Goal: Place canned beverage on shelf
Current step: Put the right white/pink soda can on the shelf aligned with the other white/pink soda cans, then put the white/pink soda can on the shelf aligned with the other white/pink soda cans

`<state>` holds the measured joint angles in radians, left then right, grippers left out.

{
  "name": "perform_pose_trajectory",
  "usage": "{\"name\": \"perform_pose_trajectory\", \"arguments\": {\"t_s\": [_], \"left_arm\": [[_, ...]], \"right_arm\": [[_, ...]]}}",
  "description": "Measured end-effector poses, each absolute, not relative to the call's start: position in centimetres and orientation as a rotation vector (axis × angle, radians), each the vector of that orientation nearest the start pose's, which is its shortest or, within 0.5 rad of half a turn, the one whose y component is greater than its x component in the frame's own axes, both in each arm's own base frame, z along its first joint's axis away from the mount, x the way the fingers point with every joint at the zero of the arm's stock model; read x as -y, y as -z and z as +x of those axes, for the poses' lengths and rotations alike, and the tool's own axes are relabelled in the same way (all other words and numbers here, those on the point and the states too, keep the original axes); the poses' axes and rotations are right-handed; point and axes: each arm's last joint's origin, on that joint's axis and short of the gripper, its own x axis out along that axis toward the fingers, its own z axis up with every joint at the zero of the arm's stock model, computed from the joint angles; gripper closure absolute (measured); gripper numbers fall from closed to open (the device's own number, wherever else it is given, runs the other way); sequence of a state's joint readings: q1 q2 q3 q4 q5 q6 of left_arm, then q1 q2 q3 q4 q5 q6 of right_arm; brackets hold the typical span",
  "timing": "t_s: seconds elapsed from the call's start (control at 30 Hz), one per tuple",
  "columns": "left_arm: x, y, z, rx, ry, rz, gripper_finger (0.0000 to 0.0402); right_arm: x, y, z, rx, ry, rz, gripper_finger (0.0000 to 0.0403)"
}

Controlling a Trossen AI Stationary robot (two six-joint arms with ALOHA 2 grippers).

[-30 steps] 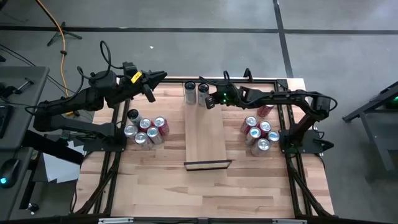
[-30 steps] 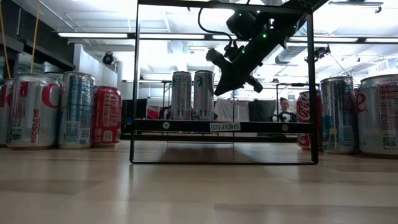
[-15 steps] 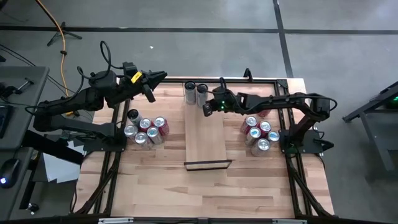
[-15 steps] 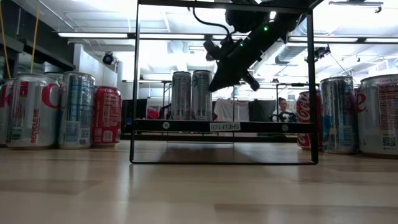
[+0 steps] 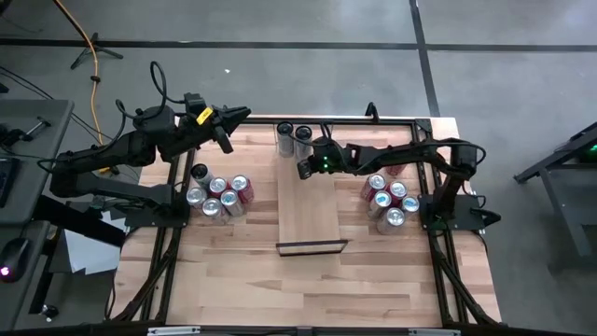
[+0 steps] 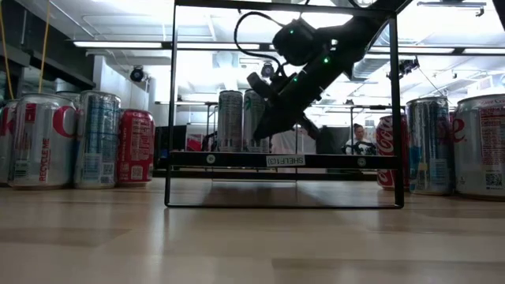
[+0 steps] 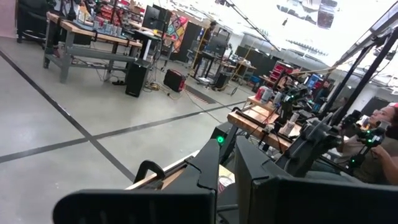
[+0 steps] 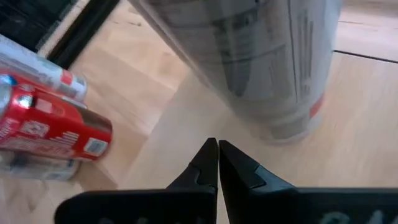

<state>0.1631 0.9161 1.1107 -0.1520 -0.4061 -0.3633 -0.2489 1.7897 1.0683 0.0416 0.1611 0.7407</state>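
pale striped butcher-block wood makes up the large tabletop (image 5: 233, 271), framed by black metal rails. along its middle lies the shelf (image 5: 308, 210), a long narrow board of smooth pale wood with a thin black lip at its near short end. the two dark arms come next: the left arm is raised over the far left corner of the table, its left gripper (image 5: 241, 115) pinched fully together and holding nothing, while the right arm reaches across from the right side so that the right gripper (image 5: 301, 169) hovers over the far part of the shelf, fingers pressed tight together and empty. just beyond that gripper, two tall silver cans (image 5: 294, 137) stand upright side by side at the shelf's far end. a cluster of red and silver cans (image 5: 217, 195) stands on the table left of the shelf, and another cluster of red and silver cans (image 5: 390, 199) stands to its right, beside the right arm's base.
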Motion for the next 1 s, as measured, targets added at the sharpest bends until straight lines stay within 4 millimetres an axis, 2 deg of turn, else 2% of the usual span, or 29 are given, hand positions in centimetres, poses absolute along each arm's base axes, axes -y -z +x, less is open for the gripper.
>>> {"name": "perform_pose_trajectory", "arguments": {"t_s": [0.5,0.83,0.93,1.0], "left_arm": [[-4.1,-42.3,17.8,0.146,-0.556,-0.359,0.0401],[-4.1,-42.3,17.8,0.146,-0.556,-0.358,0.0402],[-4.1,-42.3,17.8,0.134,-0.553,-0.346,0.0401],[-4.0,-42.1,17.5,0.108,-0.541,-0.324,0.0402]], "right_arm": [[11.9,-18.8,35.9,-0.437,0.697,0.705,0.0403],[12.3,-19.0,35.8,-0.449,0.637,0.688,0.0403],[11.9,-19.8,35.1,-0.512,0.586,0.664,0.0403],[11.5,-21.1,34.1,-0.563,0.554,0.617,0.0403]]}}
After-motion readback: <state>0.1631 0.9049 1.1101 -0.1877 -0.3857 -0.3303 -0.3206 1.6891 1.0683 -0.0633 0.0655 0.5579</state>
